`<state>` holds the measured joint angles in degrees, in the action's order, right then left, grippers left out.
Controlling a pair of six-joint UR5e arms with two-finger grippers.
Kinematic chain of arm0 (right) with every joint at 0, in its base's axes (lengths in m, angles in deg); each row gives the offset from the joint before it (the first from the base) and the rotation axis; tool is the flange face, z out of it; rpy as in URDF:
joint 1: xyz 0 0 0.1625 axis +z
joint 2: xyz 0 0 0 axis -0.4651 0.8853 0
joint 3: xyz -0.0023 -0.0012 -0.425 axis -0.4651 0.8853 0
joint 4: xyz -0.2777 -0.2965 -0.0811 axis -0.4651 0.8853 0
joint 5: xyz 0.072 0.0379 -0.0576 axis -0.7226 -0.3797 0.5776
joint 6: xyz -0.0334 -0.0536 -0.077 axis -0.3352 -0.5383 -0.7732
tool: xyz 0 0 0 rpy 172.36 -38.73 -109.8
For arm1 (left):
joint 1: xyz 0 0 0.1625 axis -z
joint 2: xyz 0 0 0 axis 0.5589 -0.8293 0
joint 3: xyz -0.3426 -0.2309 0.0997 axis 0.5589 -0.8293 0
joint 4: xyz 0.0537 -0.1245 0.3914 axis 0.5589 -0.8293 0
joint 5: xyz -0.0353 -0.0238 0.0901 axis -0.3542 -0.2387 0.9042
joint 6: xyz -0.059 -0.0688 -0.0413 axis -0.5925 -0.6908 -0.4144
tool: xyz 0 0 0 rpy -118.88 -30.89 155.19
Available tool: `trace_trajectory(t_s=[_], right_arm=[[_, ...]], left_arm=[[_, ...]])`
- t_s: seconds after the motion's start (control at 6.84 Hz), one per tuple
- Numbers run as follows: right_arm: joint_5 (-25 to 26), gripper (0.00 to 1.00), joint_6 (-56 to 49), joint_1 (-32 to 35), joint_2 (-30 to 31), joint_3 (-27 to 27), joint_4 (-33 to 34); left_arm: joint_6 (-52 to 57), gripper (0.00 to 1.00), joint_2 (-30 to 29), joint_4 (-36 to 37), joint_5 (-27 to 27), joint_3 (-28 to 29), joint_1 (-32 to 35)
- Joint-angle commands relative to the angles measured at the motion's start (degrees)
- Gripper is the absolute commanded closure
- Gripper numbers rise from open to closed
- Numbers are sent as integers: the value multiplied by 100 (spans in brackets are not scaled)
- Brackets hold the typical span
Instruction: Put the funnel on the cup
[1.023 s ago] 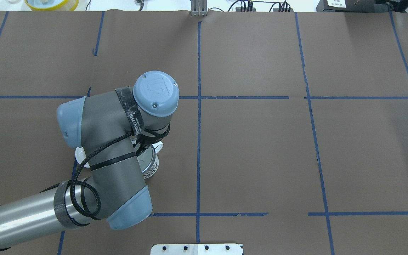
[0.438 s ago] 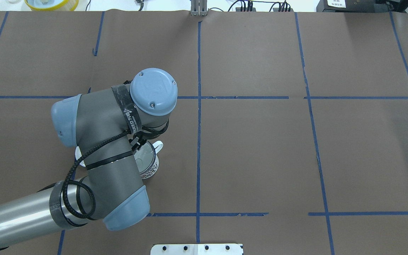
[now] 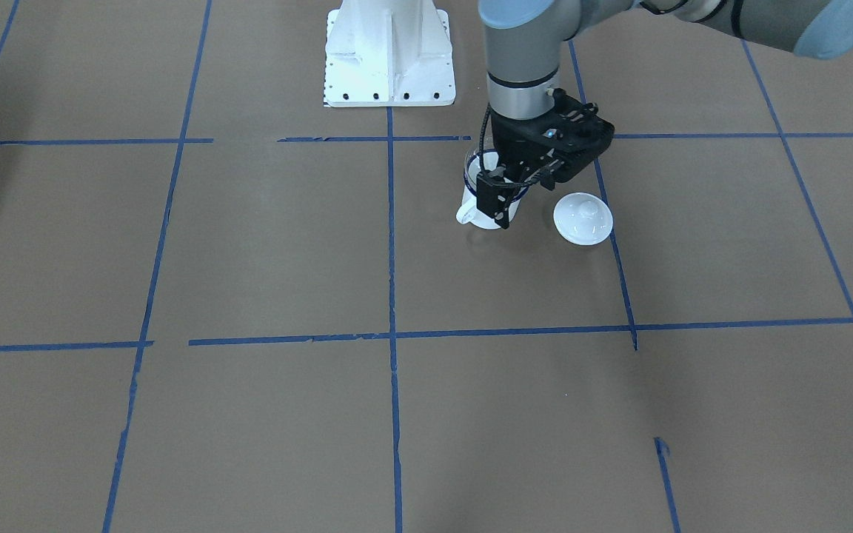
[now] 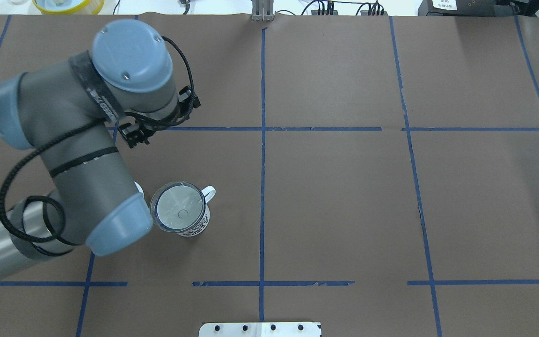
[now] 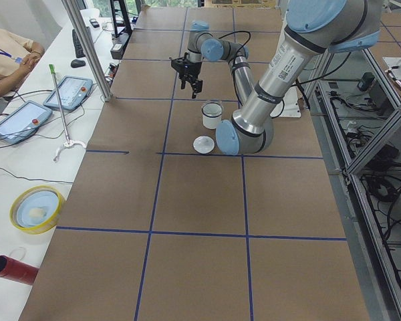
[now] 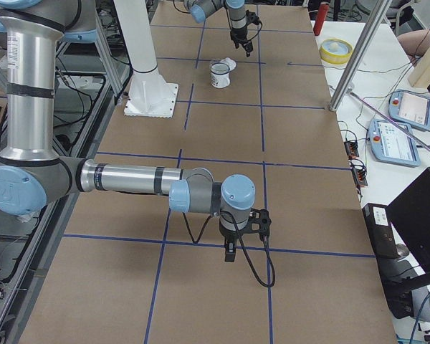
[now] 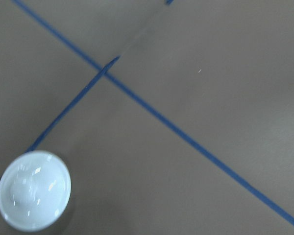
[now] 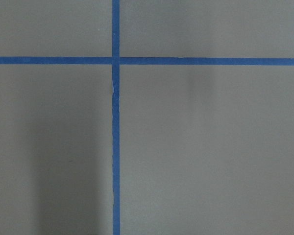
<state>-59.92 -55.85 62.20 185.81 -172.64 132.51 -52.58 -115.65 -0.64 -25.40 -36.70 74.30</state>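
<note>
Overhead exterior is showing me one clear funnel (image 4: pixel 178 211) sitting in the mouth of one cup (image 4: pixel 195 229), with one white knobbed lid (image 3: pixel 582 218) lying just beside the cup, almost hidden under my arm. I am counting two grippers. The left gripper (image 5: pixel 190 85) is hanging apart from the cup, fingers spread and holding nothing. The right gripper (image 6: pixel 229 252) is hovering well away, and its fingers are standing wide open.

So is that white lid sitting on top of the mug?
No, the lid lies beside the mug, not on it.
</note>
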Motion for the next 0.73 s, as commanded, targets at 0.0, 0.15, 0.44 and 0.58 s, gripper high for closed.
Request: trace_trajectory(t_s=[0.0, 0.15, 0.44, 0.58], right_arm=[[0, 0, 0, 0, 0, 0, 0], [0, 0, 0, 0, 0, 0, 0], [0, 0, 0, 0, 0, 0, 0], [0, 0, 0, 0, 0, 0, 0]], left_arm=[[1944, 0, 651, -779, -999, -30, 1043], [2657, 0, 723, -780, -1055, 22, 1361], [4167, 0, 1143, -807, -1650, 40, 2159], [5168, 0, 1432, -815, -1889, 127, 2616]])
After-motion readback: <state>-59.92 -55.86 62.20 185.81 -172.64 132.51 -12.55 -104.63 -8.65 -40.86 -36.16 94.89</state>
